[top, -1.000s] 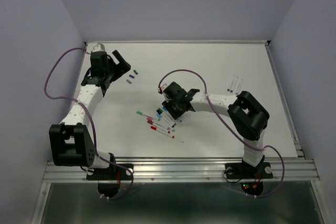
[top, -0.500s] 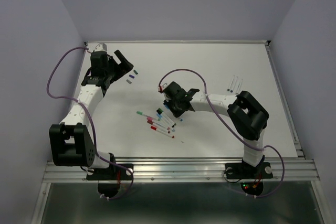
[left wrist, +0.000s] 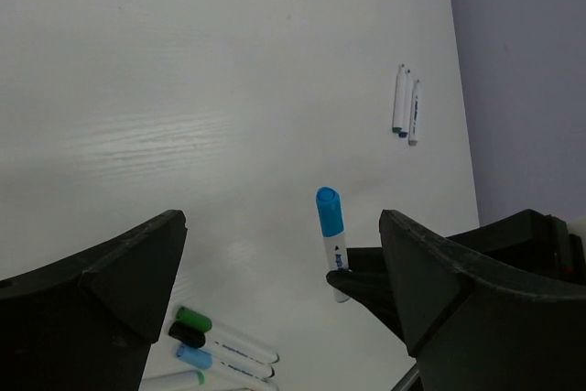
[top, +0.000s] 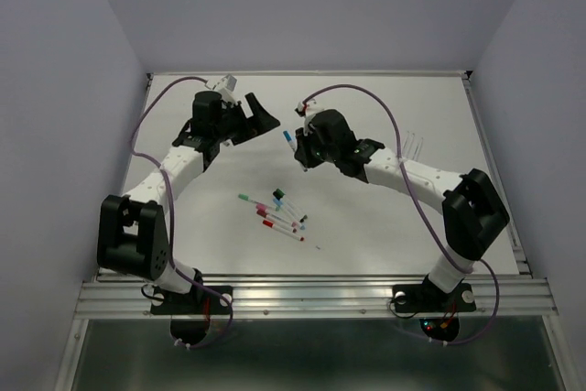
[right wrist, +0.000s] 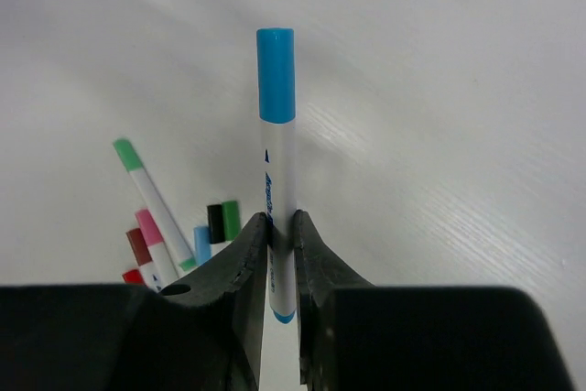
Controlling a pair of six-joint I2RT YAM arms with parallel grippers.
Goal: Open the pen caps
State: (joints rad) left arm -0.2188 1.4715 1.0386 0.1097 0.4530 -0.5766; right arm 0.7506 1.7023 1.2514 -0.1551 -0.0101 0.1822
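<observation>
My right gripper point(top: 299, 149) is shut on the white barrel of a blue-capped pen point(top: 289, 142) and holds it above the table at the back centre. In the right wrist view the jaws point(right wrist: 280, 231) pinch the barrel low, and the blue cap point(right wrist: 276, 75) sticks out beyond them. My left gripper point(top: 264, 120) is open and empty, just left of the pen. In the left wrist view point(left wrist: 279, 219) the blue cap point(left wrist: 329, 211) stands between its wide-spread fingers, nearer the right one. Several capped pens point(top: 275, 212) lie in a pile on the table.
The pile also shows in the left wrist view point(left wrist: 215, 341) and the right wrist view point(right wrist: 165, 226), with green, black, light blue, pink and red caps. Three white pen barrels point(left wrist: 406, 103) lie together near the right side of the white table point(top: 366, 226).
My right gripper has lifted the blue-capped pen from the pile and carried it toward the back centre. My left gripper has swung right from the back left corner to meet it.
</observation>
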